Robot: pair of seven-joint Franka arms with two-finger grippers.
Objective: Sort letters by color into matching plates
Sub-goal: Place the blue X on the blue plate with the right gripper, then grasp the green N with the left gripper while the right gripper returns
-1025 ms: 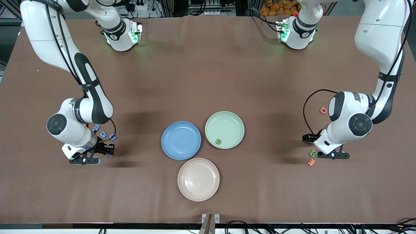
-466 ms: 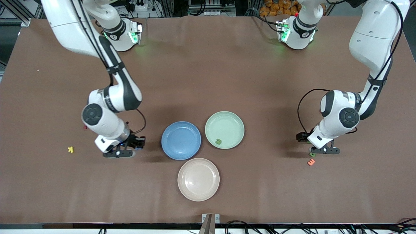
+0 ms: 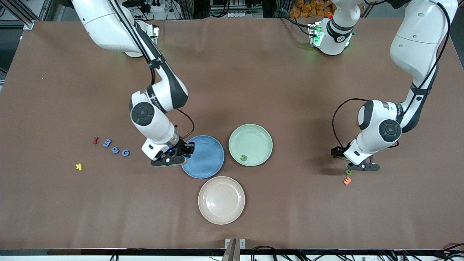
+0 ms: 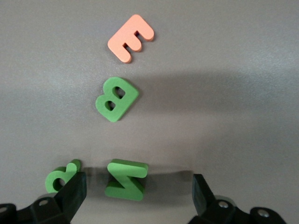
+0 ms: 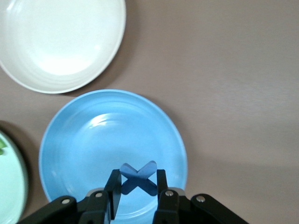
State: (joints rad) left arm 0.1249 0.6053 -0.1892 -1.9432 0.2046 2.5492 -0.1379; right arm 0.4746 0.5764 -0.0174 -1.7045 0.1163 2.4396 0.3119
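Fingers of the right gripper [image 5: 135, 186] pinch a blue X [image 5: 138, 176] over the rim of the blue plate [image 3: 206, 159], at its edge toward the right arm's end of the table. Released this close to the rim, the X could strike the lip and tumble onto the table.

Spread wide, the left gripper [image 4: 138, 191] hangs low over a green Z [image 4: 125, 178], which stands between its fingers without touching either. A green P [image 4: 60, 176] sits just beside one finger [image 4: 70, 193], so closing could nudge or catch it too. A green B [image 4: 116, 98] and an orange E [image 4: 131, 37] lie close by.

One green letter [image 3: 243, 157] lies in the green plate [image 3: 253, 136]; its shape is hard to read. Three blue letters [image 3: 115, 149] wait on the table. From the front, the left arm hides the P and all but an edge of the Z.
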